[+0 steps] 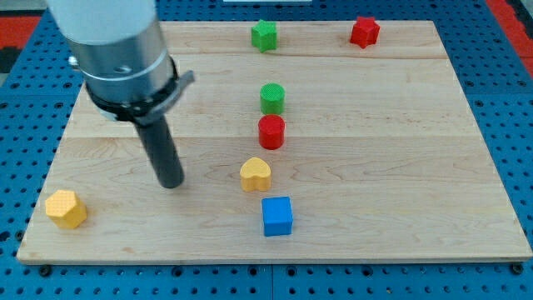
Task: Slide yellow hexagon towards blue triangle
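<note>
My tip (171, 182) bare, touching no block, planted mid-left | yellow hexagon (66, 208) near board's (400, 208) bottom-left corner, open wood between us | blue triangle not visible; only blue cube (277, 216) shows | arm's upper part cut off.

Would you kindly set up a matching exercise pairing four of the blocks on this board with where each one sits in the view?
Blocks:
1. yellow hexagon
2. red star
3. blue cube
4. green cylinder

Places:
A. top right of the board
B. just above the red cylinder
C. bottom left corner, left of and below my tip
D. just below the yellow heart

Pairs: 1-C, 2-A, 3-D, 4-B
</note>
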You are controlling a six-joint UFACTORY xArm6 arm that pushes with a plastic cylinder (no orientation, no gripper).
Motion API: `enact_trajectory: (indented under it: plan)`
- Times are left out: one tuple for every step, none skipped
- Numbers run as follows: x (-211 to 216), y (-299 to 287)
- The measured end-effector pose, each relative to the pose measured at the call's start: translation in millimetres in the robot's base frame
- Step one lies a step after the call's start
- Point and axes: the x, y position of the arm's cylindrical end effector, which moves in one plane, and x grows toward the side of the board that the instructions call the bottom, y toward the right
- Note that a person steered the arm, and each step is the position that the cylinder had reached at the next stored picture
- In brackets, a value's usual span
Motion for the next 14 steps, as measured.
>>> enact_trajectory:
  plan:
    - [-3.9, 39.7]
    - [2.5, 77.6]
    - [6.1, 89.0]
    - [20.8, 71.0]
    - [79.1, 45.8]
    - [99.5, 37.8]
    - [98.3, -3.7]
    - [93.6, -94.0]
    - [85.7, -144.2]
    - [44.7, -142.0]
    - [-2.1, -141.5]
    - [-38.3, -134.8]
    - [-55.6, -122.6]
    - [-55.6, -91.3]
